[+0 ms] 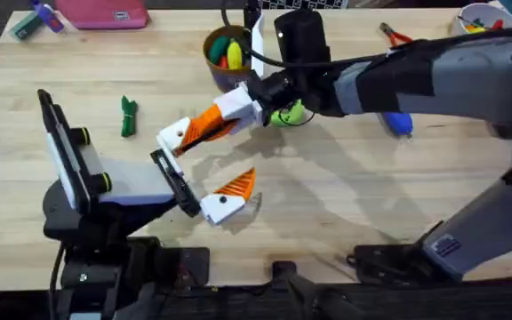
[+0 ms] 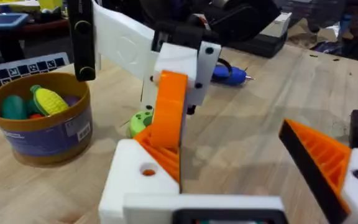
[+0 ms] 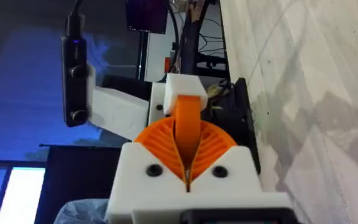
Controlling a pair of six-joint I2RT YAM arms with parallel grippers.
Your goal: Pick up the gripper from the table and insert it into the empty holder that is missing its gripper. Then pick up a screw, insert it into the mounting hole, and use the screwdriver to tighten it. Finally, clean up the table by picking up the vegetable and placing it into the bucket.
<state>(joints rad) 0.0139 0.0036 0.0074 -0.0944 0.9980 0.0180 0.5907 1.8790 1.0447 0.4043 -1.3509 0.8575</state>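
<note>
The orange gripper (image 1: 204,125) (image 2: 169,115) (image 3: 188,121) is held in my right gripper (image 1: 231,110) (image 3: 188,171), which is shut on it. Its free end rests against the white holder (image 1: 174,135) (image 2: 135,183), one finger of my left gripper (image 1: 201,169) (image 2: 235,171). That left gripper stands open, and its other finger carries an orange wedge (image 1: 237,185) (image 2: 319,155). A small round mounting hole (image 2: 148,170) shows in the holder's face. The blue screwdriver (image 1: 398,122) (image 2: 230,74) lies under the right arm. The dark green vegetable (image 1: 128,116) lies at the left.
A yellow bucket (image 1: 210,40) (image 2: 42,134) with toy food stands at the back middle. A small green round thing (image 1: 289,114) (image 2: 140,122) lies under the right wrist. Red-handled pliers (image 1: 396,36) lie at the back right. A pink case (image 1: 105,12) sits at the far left edge.
</note>
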